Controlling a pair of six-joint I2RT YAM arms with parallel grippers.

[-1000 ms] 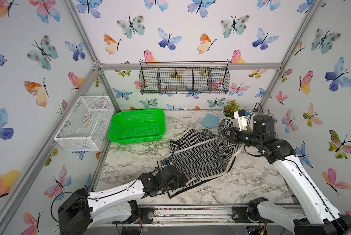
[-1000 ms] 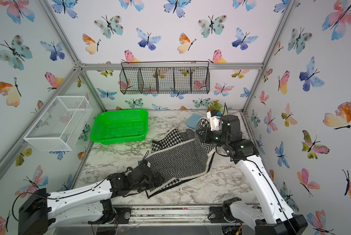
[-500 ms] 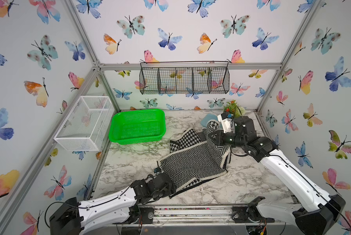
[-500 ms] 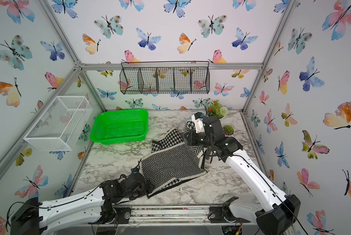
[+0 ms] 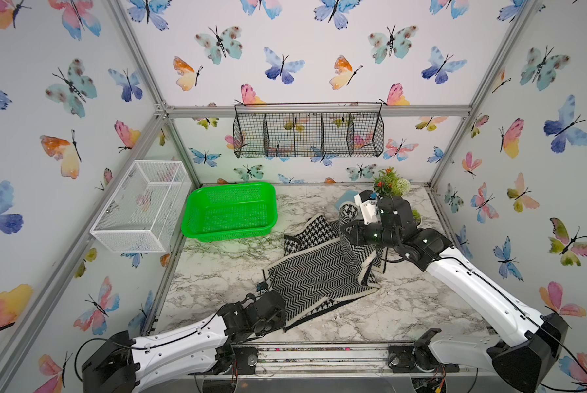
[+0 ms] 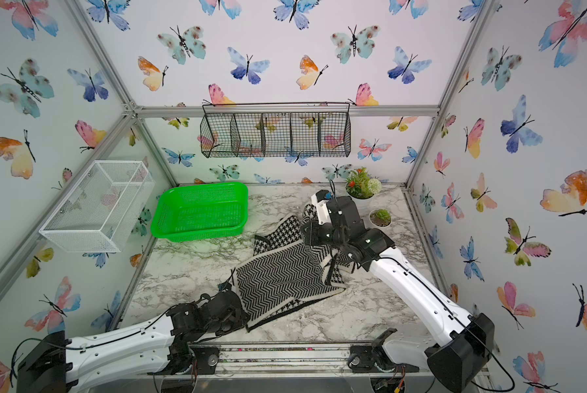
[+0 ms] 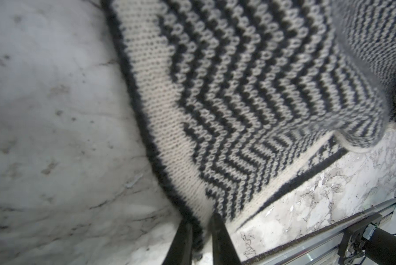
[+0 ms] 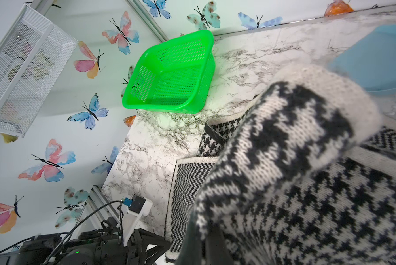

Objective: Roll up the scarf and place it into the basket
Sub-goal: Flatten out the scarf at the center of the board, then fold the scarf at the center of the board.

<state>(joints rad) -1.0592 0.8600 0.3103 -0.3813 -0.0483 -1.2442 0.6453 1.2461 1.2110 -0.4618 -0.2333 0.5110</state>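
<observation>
My left gripper (image 7: 200, 221) pinches a corner of the black-and-white knitted scarf (image 5: 314, 272); my right gripper (image 5: 346, 234), at one o'clock, clenches its lifted end.

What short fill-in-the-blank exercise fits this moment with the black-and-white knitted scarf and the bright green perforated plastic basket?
1. The bright green perforated plastic basket contains ____.
2. The black-and-white knitted scarf lies partly on the white ____-patterned tabletop.
3. The left gripper and the right gripper are both shut on the ____.

Missing words: nothing; marble; scarf.
</observation>
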